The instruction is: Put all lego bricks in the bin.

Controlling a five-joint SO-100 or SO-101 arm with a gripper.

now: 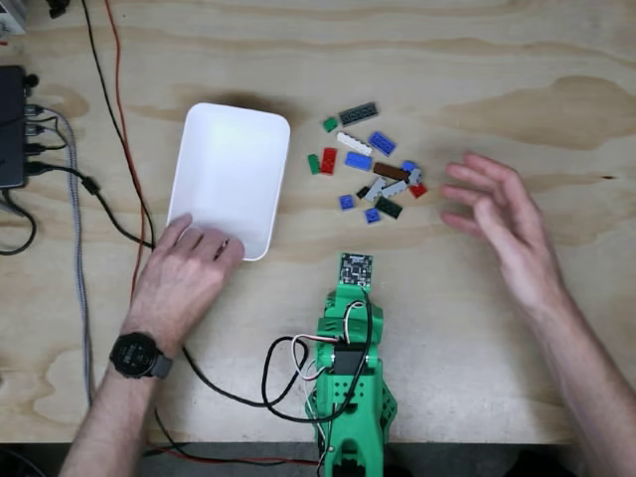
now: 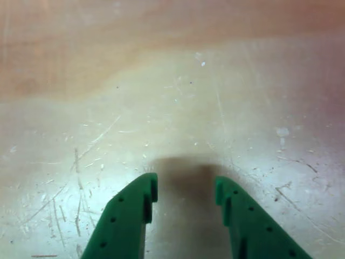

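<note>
Progress: 0 bricks binned, all left | lego bricks (image 1: 370, 171) clustered on plywood table (image 1: 477, 60), right of empty white bin (image 1: 229, 174) | gripper (image 2: 186, 191) jaws apart, holding nothing | person's hands (image 1: 184, 273) beside bin and bricks.

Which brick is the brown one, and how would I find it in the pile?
In the fixed view, start at the white bin under the person's hand and look right to the scatter of lego bricks above the green arm. The brown brick lies toward the right side of that scatter, just right of a blue brick. It is the pile's one brown piece, long and narrow.
</note>
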